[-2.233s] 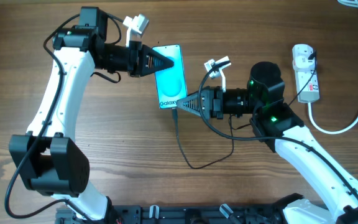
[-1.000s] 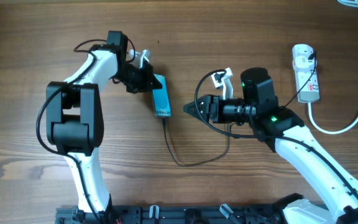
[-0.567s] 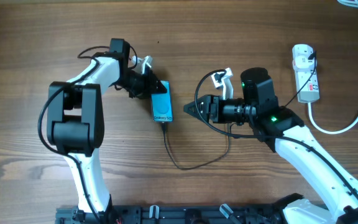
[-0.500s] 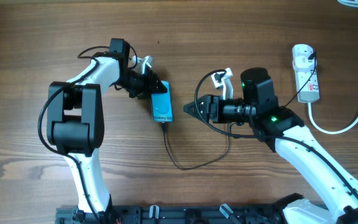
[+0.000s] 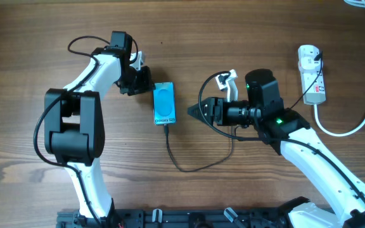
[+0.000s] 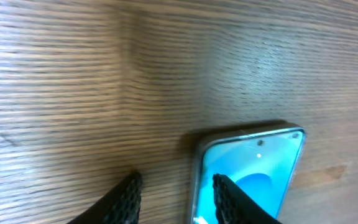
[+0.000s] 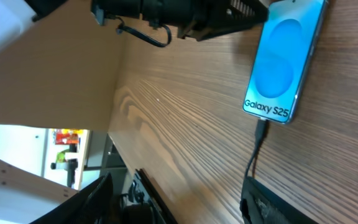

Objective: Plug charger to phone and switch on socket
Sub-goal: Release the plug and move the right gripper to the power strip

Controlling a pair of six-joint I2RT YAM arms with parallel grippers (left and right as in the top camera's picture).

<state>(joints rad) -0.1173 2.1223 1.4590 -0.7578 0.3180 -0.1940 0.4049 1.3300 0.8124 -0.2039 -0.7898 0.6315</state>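
The phone (image 5: 164, 104) lies flat on the wooden table, screen up, showing "Galaxy S25". The charger's thin black cable (image 5: 181, 166) is plugged into the phone's lower end and loops down and right toward my right arm. My left gripper (image 5: 147, 81) is open and empty just off the phone's upper left corner; in the left wrist view its fingers (image 6: 127, 196) stand apart over the phone's (image 6: 253, 168) edge. My right gripper (image 5: 192, 111) is open and empty to the right of the phone. The right wrist view shows the phone (image 7: 284, 68) with the plug (image 7: 261, 130) in it. The socket (image 5: 312, 75) lies at the far right.
A thick white cable (image 5: 344, 130) runs from the socket's near end and curves up along the right table edge. A black plug (image 5: 319, 60) sits in the socket. The left arm (image 7: 185, 15) shows beyond the phone in the right wrist view.
My left gripper has let go of the phone, which went from tilted on edge to flat on the table, and drew back to the left. The right gripper earlier pulled back right from the phone's lower end.
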